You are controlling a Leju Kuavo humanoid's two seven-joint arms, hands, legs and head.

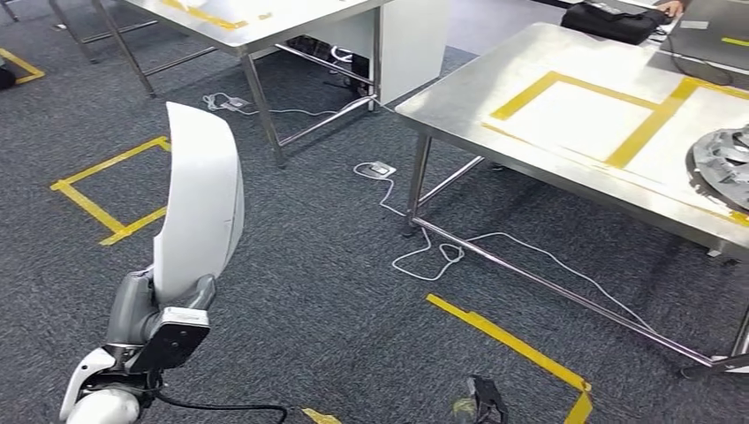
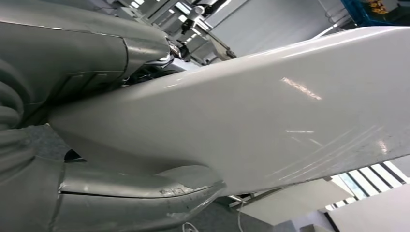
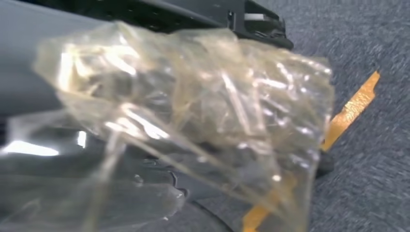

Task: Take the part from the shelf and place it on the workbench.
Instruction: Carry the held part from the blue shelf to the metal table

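A: Where is the part?

B: The left hand (image 1: 172,305) grips the white curved panel (image 1: 199,199) near its lower end and holds it upright over the grey carpet (image 1: 309,291) — well apart from the steel workbench (image 1: 548,62) with its yellow tape rectangle (image 1: 574,115).

A: How does the grip look up close?

B: In the left wrist view the panel (image 2: 270,116) runs between a grey thumb (image 2: 140,193) on one face and the fingers (image 2: 96,48) on the other, both touching it.

A: And the right hand?

B: The right hand (image 3: 183,121) is wrapped in crinkled clear plastic film, blurred, above carpet and a yellow tape strip (image 3: 353,106) — whether its fingers are closed I cannot tell. The head view adds a grey metal disc (image 1: 720,163) lying at the workbench's right edge.
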